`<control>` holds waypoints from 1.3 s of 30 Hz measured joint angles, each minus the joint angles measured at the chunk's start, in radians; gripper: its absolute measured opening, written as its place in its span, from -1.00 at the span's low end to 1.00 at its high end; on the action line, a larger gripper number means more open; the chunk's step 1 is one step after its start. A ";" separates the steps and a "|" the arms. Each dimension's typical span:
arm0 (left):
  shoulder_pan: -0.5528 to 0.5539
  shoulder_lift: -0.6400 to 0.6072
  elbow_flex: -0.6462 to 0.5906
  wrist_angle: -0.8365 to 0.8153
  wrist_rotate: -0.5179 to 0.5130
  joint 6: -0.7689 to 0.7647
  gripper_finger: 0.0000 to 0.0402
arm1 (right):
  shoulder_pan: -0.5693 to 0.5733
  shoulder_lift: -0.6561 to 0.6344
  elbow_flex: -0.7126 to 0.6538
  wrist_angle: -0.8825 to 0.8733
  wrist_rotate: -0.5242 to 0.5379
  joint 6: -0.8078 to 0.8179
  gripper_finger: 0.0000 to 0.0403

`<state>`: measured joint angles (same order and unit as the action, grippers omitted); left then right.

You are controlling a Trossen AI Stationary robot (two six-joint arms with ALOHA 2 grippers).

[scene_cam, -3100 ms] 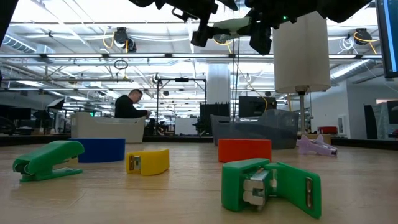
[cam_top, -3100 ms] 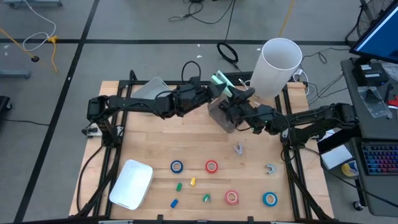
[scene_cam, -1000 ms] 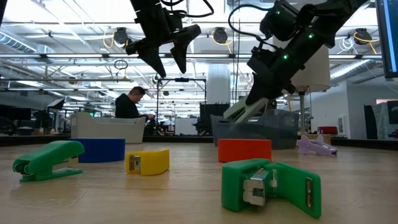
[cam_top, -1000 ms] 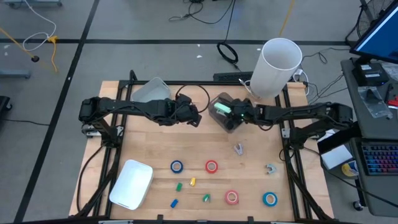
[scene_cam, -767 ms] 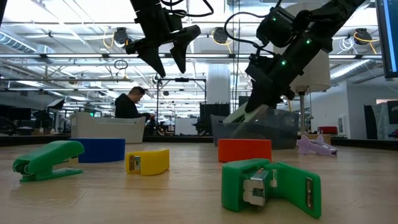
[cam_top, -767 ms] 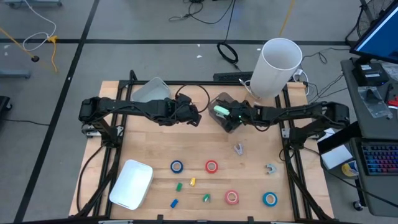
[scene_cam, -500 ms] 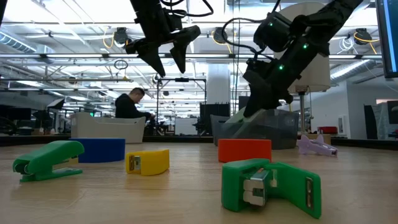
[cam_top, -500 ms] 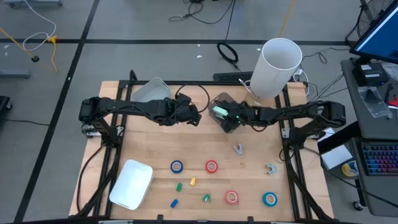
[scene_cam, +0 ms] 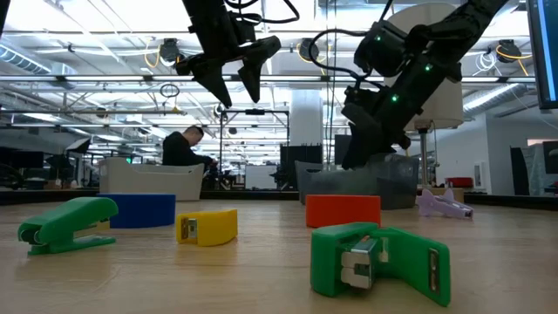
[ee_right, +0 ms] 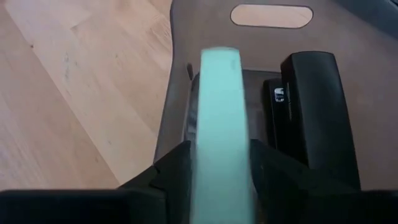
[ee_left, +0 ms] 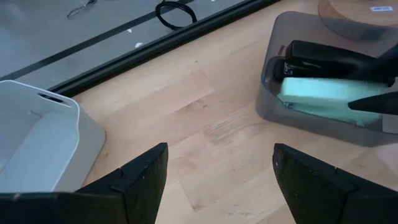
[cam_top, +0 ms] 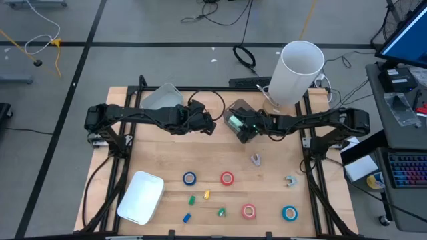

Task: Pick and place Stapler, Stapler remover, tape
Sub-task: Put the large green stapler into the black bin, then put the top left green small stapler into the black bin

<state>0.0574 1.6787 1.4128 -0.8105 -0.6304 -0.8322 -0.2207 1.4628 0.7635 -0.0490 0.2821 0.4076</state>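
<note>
Meanwhile right claw reaches into grey bin, fingers around mint stapler; left claw hangs open

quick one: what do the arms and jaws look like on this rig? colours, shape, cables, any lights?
Both arms are black and slender, built of jointed segments. The left arm carries a looping black cable near its wrist. The right arm shows small green lights near its wrist. The left gripper ends in two flat, matte black, wedge-shaped fingers; the right gripper has the same dark blocky fingers.
</note>
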 joint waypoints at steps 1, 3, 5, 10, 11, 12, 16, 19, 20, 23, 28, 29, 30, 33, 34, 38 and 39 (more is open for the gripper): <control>0.000 0.000 0.000 0.000 0.000 0.000 0.42 | 0.000 0.000 0.000 0.000 0.000 0.000 -0.21; 0.000 0.000 0.000 0.000 0.000 0.000 0.42 | 0.000 0.000 0.000 -0.001 0.000 0.000 -0.17; 0.000 0.000 0.000 0.000 0.000 0.000 0.42 | 0.000 0.000 0.000 0.000 0.000 0.000 -0.13; -0.002 0.000 0.000 0.000 0.000 0.000 0.42 | 0.000 -0.043 -0.001 0.008 0.000 -0.063 -0.06; -0.004 0.000 0.000 0.000 0.000 0.000 0.42 | 0.000 -0.061 -0.001 0.007 -0.001 -0.083 -0.05; -0.006 0.000 0.000 0.000 0.000 0.000 0.42 | 0.000 -0.083 -0.001 0.006 -0.001 -0.106 -0.05; -0.024 0.000 0.000 0.000 0.000 0.001 0.42 | 0.000 -0.198 -0.001 0.007 -0.038 -0.181 -0.09; -0.047 0.000 0.000 0.000 0.000 0.040 0.42 | 0.000 -0.286 -0.001 -0.001 -0.098 -0.186 -0.14; -0.057 0.000 0.000 0.000 0.000 0.055 0.42 | 0.000 -0.314 -0.001 -0.011 -0.109 -0.176 -0.17; -0.093 0.000 0.000 0.000 0.010 0.086 0.42 | 0.000 -0.392 -0.005 -0.054 -0.128 -0.145 -0.27; -0.154 0.000 0.000 -0.001 0.160 0.206 0.42 | 0.032 -0.522 -0.072 -0.060 -0.130 -0.109 -0.50; -0.167 0.000 0.000 -0.003 0.203 0.231 0.42 | 0.043 -0.549 -0.090 -0.050 -0.130 -0.100 -0.56; -0.179 0.000 0.000 -0.004 0.248 0.253 0.42 | 0.056 -0.577 -0.109 -0.037 -0.130 -0.088 -0.61; -0.215 0.000 0.000 -0.016 0.362 0.287 0.42 | 0.091 -0.653 -0.157 -0.021 -0.129 -0.040 -0.75; -0.229 0.000 0.000 -0.025 0.385 0.283 0.42 | 0.100 -0.675 -0.170 -0.020 -0.129 -0.022 -0.79; -0.288 0.000 0.000 -0.077 0.430 0.222 0.42 | 0.132 -0.754 -0.219 -0.021 -0.130 0.026 -0.92; -0.304 0.000 0.000 -0.087 0.438 0.196 0.42 | 0.141 -0.772 -0.230 -0.020 -0.130 0.030 -0.95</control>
<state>-0.2462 1.6791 1.4128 -0.8974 -0.1925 -0.6360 -0.0801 0.6911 0.5340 -0.0692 0.1523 0.4374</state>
